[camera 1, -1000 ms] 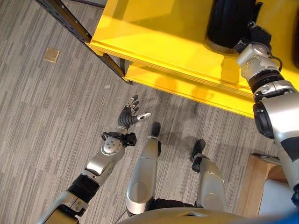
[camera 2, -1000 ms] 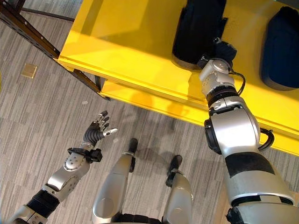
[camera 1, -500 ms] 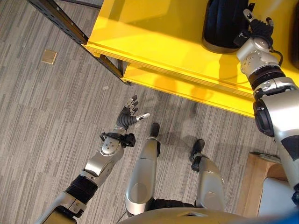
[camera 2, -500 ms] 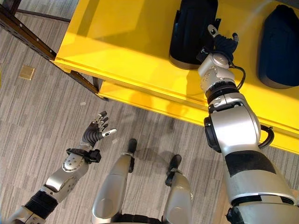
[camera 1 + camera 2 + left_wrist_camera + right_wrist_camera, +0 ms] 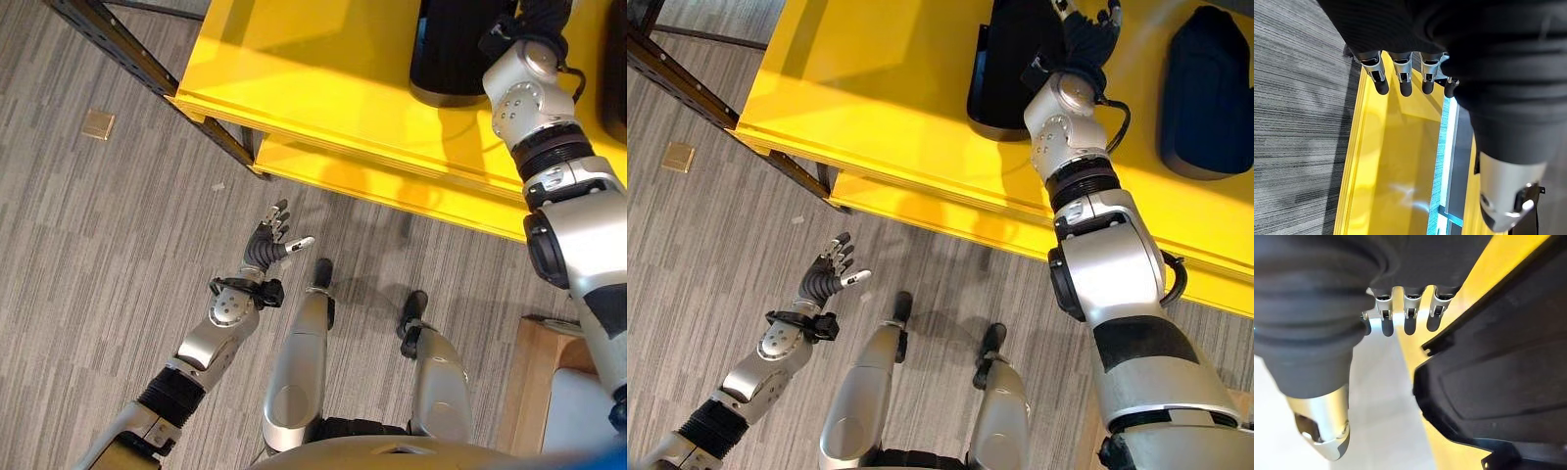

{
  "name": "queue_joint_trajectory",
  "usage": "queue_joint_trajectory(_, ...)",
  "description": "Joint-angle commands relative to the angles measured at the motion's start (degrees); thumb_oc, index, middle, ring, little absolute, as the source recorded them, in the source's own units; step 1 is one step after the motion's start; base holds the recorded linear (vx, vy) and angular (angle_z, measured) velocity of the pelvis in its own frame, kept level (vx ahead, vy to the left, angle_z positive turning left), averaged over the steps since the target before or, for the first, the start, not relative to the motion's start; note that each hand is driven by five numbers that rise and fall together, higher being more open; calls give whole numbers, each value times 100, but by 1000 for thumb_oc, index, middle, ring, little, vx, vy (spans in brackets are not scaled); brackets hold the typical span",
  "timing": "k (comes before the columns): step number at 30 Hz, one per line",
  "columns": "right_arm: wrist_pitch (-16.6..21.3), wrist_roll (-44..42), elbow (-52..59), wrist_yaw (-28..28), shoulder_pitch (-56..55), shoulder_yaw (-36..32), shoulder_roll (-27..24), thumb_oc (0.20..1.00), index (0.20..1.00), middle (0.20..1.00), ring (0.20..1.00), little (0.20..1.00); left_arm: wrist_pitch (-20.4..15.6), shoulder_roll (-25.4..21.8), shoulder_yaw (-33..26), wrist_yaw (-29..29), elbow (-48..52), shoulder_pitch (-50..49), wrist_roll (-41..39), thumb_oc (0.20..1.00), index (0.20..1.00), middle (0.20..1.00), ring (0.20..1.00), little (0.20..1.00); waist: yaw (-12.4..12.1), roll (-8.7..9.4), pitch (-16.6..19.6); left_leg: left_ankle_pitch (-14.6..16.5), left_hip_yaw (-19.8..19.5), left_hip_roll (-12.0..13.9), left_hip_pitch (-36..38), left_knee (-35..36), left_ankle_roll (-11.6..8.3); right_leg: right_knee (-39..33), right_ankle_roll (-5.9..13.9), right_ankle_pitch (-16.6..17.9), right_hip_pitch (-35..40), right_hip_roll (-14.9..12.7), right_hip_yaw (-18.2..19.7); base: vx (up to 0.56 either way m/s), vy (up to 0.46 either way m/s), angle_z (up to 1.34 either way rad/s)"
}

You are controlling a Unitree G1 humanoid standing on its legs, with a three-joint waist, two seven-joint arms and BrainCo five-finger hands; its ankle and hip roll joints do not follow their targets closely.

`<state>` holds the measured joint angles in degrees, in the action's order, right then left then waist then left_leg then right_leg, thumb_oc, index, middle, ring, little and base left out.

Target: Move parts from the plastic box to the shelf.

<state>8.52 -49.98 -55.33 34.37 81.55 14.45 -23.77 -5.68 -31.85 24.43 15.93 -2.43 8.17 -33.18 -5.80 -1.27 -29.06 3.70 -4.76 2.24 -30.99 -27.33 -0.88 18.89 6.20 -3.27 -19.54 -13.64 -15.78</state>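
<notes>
Right hand (image 5: pixel 1080 34) over the yellow shelf (image 5: pixel 892 88), fingers spread straight, holding nothing; black part (image 5: pixel 1009 59) lies on the shelf just beside it. Left hand (image 5: pixel 828 274) hangs relaxed and empty above the floor. Best lift the right hand straight up so it doesn't nudge the part.

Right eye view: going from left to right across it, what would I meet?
small tan square on the floor → left hand → black part on the yellow shelf → right hand → second black part
</notes>
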Motion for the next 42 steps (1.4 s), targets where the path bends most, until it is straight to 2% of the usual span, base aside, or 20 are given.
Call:
queue_joint_trajectory(1,429,545,487,95,-29,41,-173,1000,1000,1000,1000,1000,-268,-5,-189,52,326,-61,-113,1000,1000,1000,1000,1000,-67,109,143,197,24,216,-100,-68,-173,320,36,-410,291,-10,27,-1,-2,-5)
queue_joint_trajectory(5,422,555,507,107,-45,35,-170,1000,1000,1000,1000,1000,-268,-7,-187,52,326,-65,-113,1000,1000,1000,1000,1000,-68,112,147,197,25,215,-100,-68,-172,321,37,-411,290,-10,28,0,0,-2)
queue_joint_trajectory(8,479,1091,1619,264,-755,-257,-203,1000,1000,1000,1000,1000,-245,63,-249,91,276,-46,14,1000,1000,1000,1000,1000,21,129,99,210,60,236,-110,-104,-166,373,33,-427,243,-22,62,-6,-7,-3)
queue_joint_trajectory(22,240,2957,3256,549,-2440,-995,-255,1000,1000,1000,1000,1000,-356,228,-532,70,307,-307,332,1000,1000,1000,1000,1000,121,74,3,231,118,263,-135,-185,-137,512,36,-458,130,-63,123,-2,-8,-4)
queue_joint_trajectory(31,242,3216,3560,509,-3304,-1272,-10,1000,1000,1000,1000,1000,-389,267,-594,42,300,-446,485,1000,1000,1000,1000,1000,166,45,-16,237,144,286,-157,-226,-126,575,48,-479,65,-70,157,0,0,0)
queue_joint_trajectory(42,171,3036,3320,49,-3390,-949,106,1000,1000,1000,1000,1000,-399,257,-699,-6,349,-619,480,1000,1000,1000,1000,1000,160,46,-36,234,177,299,-191,-246,-112,613,49,-461,-9,-81,177,3,-3,-4)
